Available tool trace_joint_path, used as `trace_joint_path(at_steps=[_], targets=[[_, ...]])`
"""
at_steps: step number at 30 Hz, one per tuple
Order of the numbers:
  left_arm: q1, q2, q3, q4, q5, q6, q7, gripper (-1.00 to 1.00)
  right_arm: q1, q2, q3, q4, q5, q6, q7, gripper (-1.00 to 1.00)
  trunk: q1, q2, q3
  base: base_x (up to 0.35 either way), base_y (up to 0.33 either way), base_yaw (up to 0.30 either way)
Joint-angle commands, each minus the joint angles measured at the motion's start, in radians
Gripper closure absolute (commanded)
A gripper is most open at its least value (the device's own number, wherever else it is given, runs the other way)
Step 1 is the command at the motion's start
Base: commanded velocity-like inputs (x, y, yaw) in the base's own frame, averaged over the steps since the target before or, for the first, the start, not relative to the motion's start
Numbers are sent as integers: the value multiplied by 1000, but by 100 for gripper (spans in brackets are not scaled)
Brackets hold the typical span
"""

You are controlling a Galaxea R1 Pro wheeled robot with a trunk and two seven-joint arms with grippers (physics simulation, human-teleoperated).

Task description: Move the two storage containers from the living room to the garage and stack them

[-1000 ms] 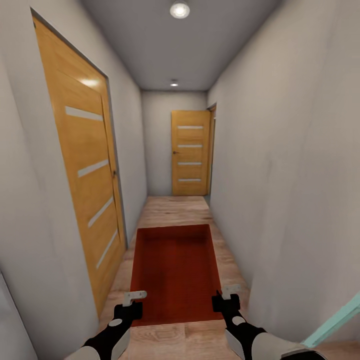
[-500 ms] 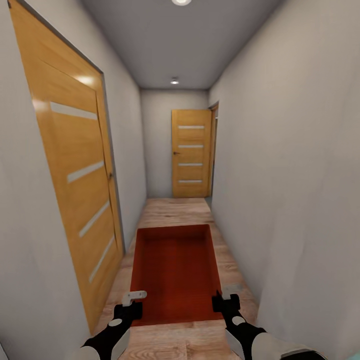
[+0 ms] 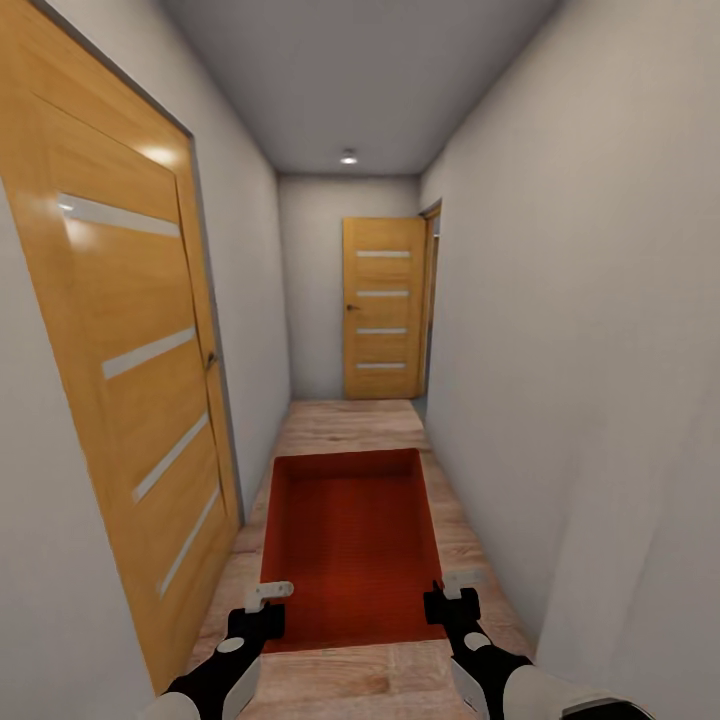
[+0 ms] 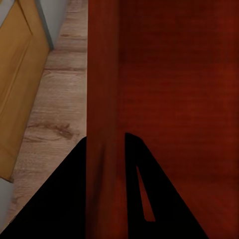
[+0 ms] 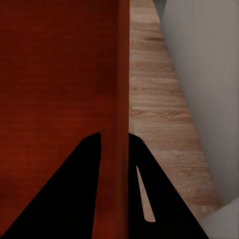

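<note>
You carry one orange-red rectangular storage container (image 3: 348, 545) down a narrow hallway with a wood plank floor (image 3: 345, 425). The left gripper (image 3: 268, 597) and right gripper (image 3: 450, 590) each pinch a side wall. Garage placement and stacking remain.

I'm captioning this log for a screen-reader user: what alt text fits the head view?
Both grippers, left gripper and right gripper, clamp opposite side walls of an open orange-red storage container carried down a narrow white-walled hallway with a wood plank floor. An orange-wood door stands close on the left and another door closes the far end.
</note>
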Motion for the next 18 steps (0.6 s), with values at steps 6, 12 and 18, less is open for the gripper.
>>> trace_joint_path(at_steps=[6,12,18], targets=[[-1,20,-29,-3,1,-48,-19,100,-1,-4,-58,2,17,2,-4,100,1,-1,-2,324,0,0],[-1,20,-29,-2,1,-48,-19,100,-1,-4,-58,2,17,2,-4,100,1,-1,-2,324,0,0],[-1,20,-29,-3,1,-48,-19,100,-1,-4,-58,2,17,2,-4,100,1,-1,-2,324,0,0]])
